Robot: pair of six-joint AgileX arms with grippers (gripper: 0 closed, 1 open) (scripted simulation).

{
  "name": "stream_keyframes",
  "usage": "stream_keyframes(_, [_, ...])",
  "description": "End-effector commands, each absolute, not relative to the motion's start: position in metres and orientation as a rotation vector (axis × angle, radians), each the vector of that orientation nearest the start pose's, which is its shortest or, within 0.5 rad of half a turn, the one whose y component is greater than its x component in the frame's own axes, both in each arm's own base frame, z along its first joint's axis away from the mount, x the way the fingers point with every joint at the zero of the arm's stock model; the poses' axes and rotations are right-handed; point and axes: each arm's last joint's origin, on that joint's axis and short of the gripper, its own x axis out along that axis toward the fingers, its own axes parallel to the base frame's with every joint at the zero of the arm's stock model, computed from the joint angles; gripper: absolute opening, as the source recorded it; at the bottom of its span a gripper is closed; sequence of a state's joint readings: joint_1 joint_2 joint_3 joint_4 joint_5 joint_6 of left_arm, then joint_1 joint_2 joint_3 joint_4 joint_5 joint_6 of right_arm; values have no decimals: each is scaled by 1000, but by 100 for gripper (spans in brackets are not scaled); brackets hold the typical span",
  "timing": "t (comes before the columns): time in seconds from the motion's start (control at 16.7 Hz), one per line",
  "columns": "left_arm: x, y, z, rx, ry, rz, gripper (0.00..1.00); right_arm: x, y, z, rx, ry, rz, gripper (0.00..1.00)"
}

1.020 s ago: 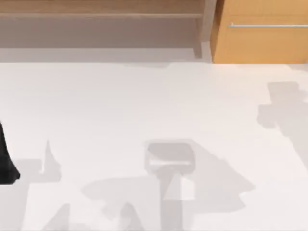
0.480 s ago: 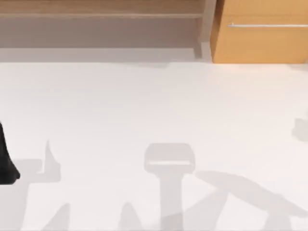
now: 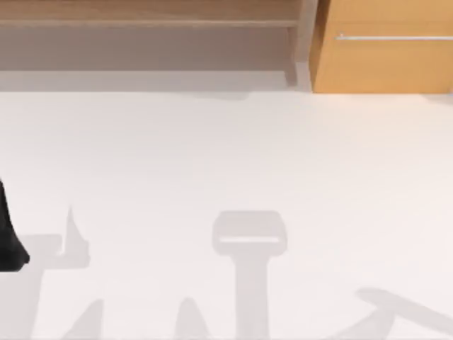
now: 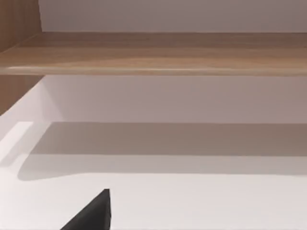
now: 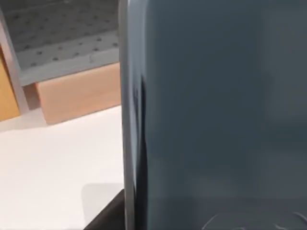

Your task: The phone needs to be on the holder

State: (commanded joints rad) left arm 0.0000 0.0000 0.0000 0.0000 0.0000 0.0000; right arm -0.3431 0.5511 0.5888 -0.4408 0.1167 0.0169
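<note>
Left arm: a black piece of it (image 3: 10,237) sits at the top view's left edge, low over the white table (image 3: 226,156); it has kept the same place through the earlier frames.
Left jaws: cannot tell; the left wrist view gives just one black tip (image 4: 93,213) above the table, with a wooden shelf (image 4: 153,52) beyond it.
Grey shape on the table: a pale flat patch (image 3: 250,234), rounded-rectangular with a lighter bar across it and a stem running to the near edge, lies near the middle of the top view; whether it is a shadow or a thing I cannot tell.
Cabinet: an orange-brown front (image 3: 386,46) with a thin metal handle stands at the far right of the table.
Phone, look: a flat, glossy, dark blue-grey slab (image 5: 216,110) with a thin lighter rim along its edge.
Phone, place: right up against the right wrist camera, its face covering most of that view, the white table beyond and below it; where it stands over the table cannot be told from above.
Right jaws: cannot tell how far apart they are or whether they clasp the phone.
Change: the grey shadows at the table's right have slid away, from mid-right a second ago to a thin streak (image 3: 407,312) at the lower right corner now.
</note>
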Motion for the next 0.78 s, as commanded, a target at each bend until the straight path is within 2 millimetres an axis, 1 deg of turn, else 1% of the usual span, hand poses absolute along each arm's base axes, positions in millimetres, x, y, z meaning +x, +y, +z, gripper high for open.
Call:
stream_keyframes(0.24, [106,-1,160,0,0,0,100,119,-52,247,94,420,-516,0])
stream_keyframes(0.36, [106,-1,160,0,0,0,100,118,-52,239,101,434,-523,0])
stream_keyframes(0.78, [106,-1,160,0,0,0,100,119,-51,241,103,415,-520,0])
